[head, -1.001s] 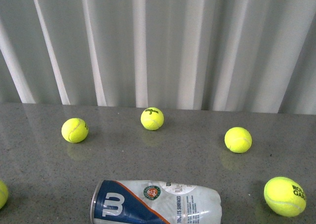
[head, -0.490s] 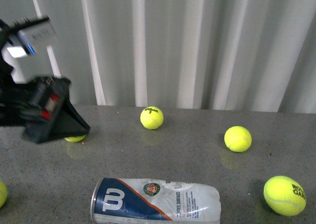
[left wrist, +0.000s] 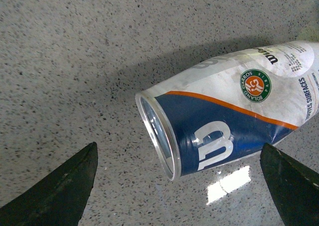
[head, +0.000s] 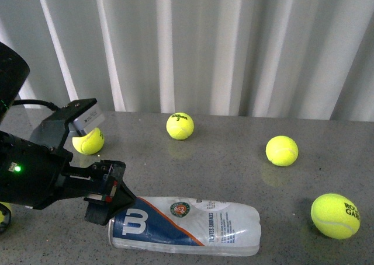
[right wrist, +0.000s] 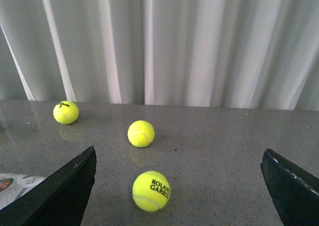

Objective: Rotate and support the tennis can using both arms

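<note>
Left gripper (left wrist: 178, 149) spread wide, holding nothing, near rim end of tennis can (head: 187, 225) lying sideways on grey table (head: 234, 160), right gripper (right wrist: 178, 154) spread wide too, empty, its view showing three yellow balls (right wrist: 141, 133)

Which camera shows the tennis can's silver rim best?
The left wrist view: the tennis can is close up, with its silver rim turned toward the camera. The front view shows the whole can on its side, rim nearly edge-on. The right wrist view catches only a corner of the can.
</note>
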`<state>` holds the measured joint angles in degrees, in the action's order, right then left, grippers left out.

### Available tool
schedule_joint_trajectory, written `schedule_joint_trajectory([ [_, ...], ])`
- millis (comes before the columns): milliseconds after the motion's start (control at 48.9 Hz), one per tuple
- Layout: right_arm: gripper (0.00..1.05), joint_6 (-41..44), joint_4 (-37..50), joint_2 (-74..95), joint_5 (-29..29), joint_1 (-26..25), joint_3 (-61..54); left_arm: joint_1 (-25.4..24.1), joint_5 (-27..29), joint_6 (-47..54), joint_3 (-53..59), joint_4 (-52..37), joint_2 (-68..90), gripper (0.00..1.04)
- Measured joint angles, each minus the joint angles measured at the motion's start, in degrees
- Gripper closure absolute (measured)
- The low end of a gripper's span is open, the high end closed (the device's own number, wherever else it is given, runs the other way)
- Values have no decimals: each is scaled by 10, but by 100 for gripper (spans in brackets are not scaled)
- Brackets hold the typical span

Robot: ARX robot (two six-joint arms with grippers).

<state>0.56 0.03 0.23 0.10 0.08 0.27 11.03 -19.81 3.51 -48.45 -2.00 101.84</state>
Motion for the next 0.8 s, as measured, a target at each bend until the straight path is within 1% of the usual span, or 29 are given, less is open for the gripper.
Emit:
schedule_joint_trajectory([
  [204, 7, 0, 0, 0, 0, 0, 0, 7, -6, -49, 4, -39, 53, 7],
  [327, 7, 0, 0, 0, 0, 0, 0, 7, -24, -78, 4, -50, 63, 7],
  [490, 7, 0, 0, 0, 0, 0, 0, 11, -60, -159, 4, -90, 83, 7],
  [674, 7, 0, 0, 0, 0, 0, 0, 18, -72, -201, 4, -110, 101, 7],
  [715, 7, 0, 0, 0, 0, 0, 0, 19, -73, -204, 4, -113, 103, 10],
  [735, 7, 0, 0, 0, 0, 0, 0, 20, -74, -207, 4, -115, 104, 14],
  [797, 7, 0, 0, 0, 0, 0, 0, 23, -76, -217, 4, -121, 108, 28],
])
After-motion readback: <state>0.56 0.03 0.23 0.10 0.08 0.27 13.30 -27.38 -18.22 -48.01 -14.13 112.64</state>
